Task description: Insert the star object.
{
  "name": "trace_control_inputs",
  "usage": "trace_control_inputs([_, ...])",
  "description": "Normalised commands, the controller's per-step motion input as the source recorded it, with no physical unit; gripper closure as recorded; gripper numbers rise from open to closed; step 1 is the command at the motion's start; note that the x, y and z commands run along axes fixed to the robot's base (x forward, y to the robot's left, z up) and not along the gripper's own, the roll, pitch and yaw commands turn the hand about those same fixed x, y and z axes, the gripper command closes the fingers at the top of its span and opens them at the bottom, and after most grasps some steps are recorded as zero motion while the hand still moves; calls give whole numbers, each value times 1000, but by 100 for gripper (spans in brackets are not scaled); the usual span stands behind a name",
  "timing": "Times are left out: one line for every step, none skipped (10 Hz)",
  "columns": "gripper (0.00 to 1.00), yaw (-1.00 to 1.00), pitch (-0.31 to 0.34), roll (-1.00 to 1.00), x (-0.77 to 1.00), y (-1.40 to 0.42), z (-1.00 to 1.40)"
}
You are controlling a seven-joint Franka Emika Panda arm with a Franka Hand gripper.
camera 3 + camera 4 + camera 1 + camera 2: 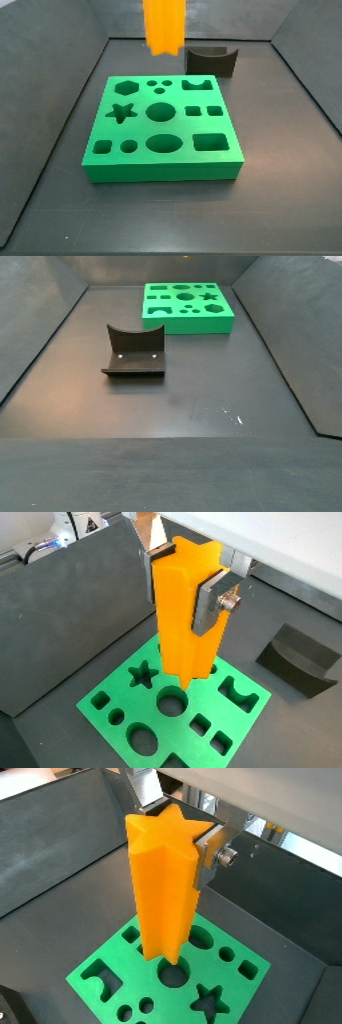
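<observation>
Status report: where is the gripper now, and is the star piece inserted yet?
Gripper shut on star object, upright above green block. Not yet inserted. Star hole open, nothing in the way.

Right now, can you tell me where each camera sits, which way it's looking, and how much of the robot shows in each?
Wrist view: on the wrist, looking down the held star object at the green block; gripper fingers show.
Wrist view: opposite side of the star object; one finger shows.
Side view: raised, facing the green block; only the bar's lower end shows, gripper cropped.
Side view: facing the dark grey block; no robot.
Shared: the green block.
</observation>
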Motion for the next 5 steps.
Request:
trace_control_inputs([100, 0, -46, 0, -154, -11, -343])
trace_control_inputs([100, -89, 0, 0, -69, -6, -397])
trace_control_inputs([100, -51, -44, 0, -234, 0, -394])
trace_control_inputs([100, 0, -109, 13, -331, 0, -411])
trace_control_inputs([100, 0, -193, 0, -457, 0, -457])
